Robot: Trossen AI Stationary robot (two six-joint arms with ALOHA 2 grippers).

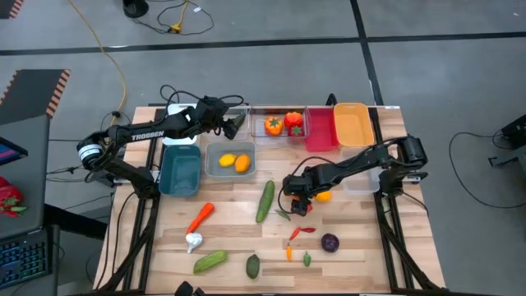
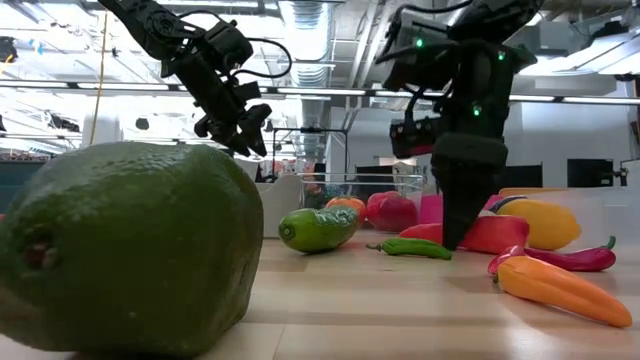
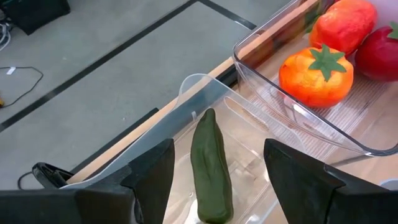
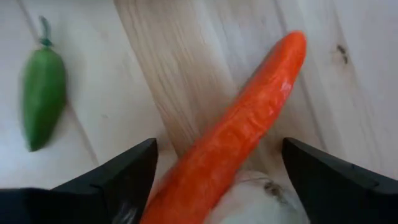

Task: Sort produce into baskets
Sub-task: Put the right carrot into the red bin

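Two open fingers (image 4: pixel 115 180) straddle one long orange-red piece (image 4: pixel 261 102).
Right end effector (image 4: pixel 217 149) empty, mid-pick; next I close squarely, then lift.

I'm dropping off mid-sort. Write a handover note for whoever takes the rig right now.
Left pincer: open over the back clear plastic tub, where a dark green toy cucumber lies.
Right pincer: open, low over the table astride a long orange-red toy pepper, not gripped.
Done: one yellow lemon and one orange fruit in the grey-blue tub, round peppers in the second clear tub.
Left: long green cucumber, orange carrot, white garlic, purple ball and smaller pieces loose on the wooden table.
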